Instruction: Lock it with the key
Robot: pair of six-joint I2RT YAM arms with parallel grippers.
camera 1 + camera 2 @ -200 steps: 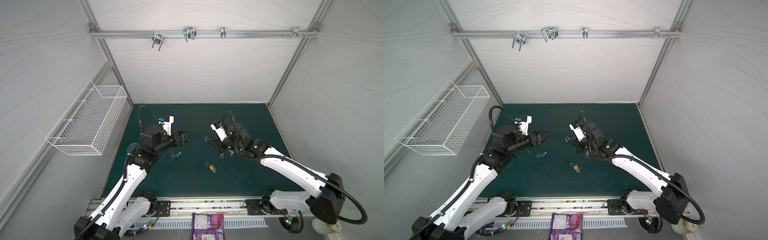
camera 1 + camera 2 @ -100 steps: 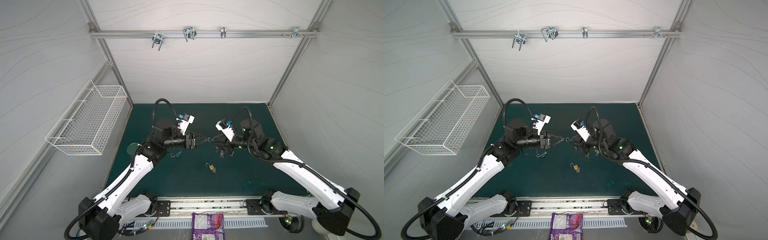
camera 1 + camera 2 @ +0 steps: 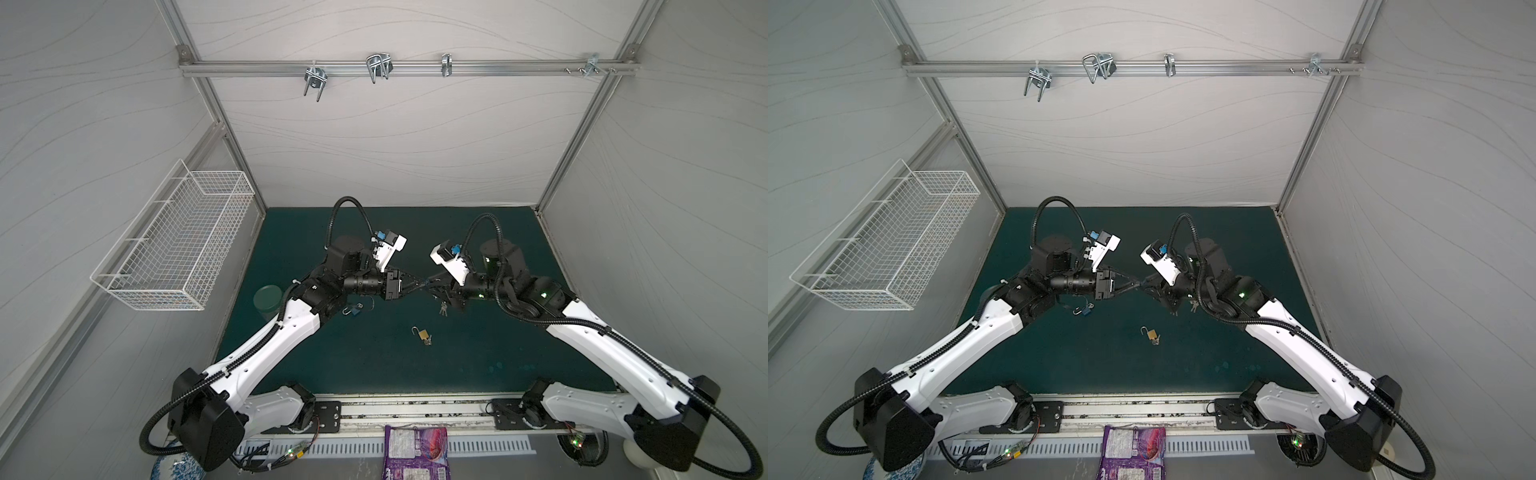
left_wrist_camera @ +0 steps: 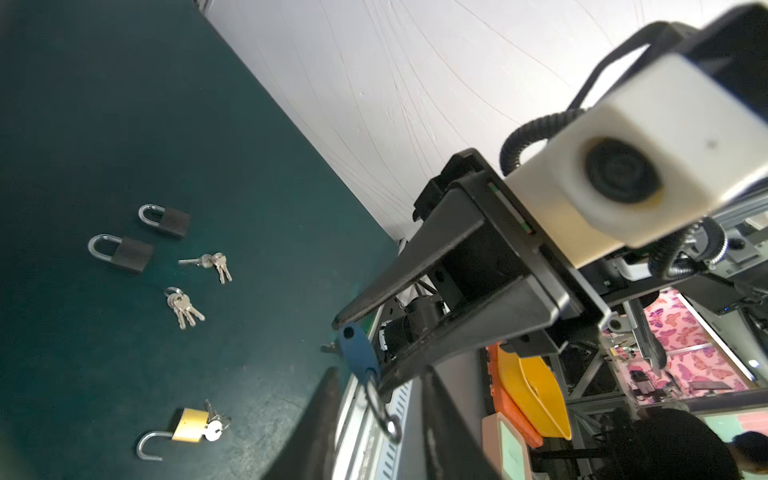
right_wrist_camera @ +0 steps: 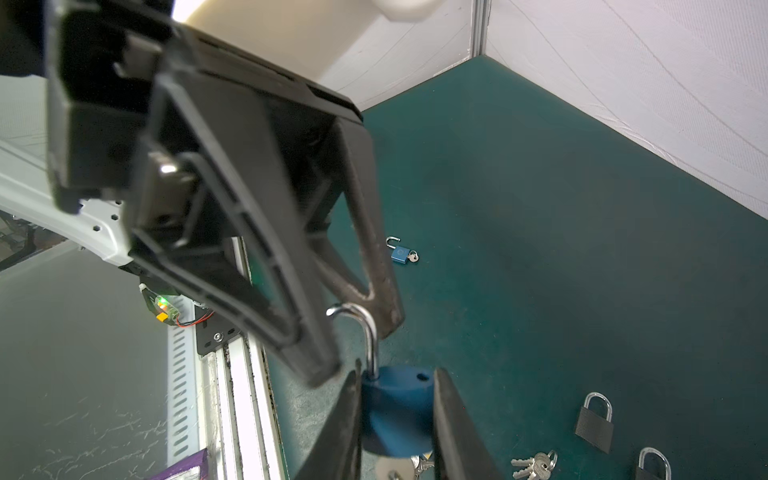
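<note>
"One item for entry — blue padlock; location and handling?"

"Held clear of the mat, midway between the arms; right gripper clamped on its body; left gripper with jaws either side of the shackle; whether they pinch it I cannot tell. Handling, by estimate: small rigid metal, dense for its size; painted faces likely slick; hold the body by its flat sides, press the shackle at its crown."

"Appearance?"

"Rounded blue body; bright steel shackle swung open, free end out of the body — not yet locked; what looks like a silver key head just under the base, partly hidden."
</note>
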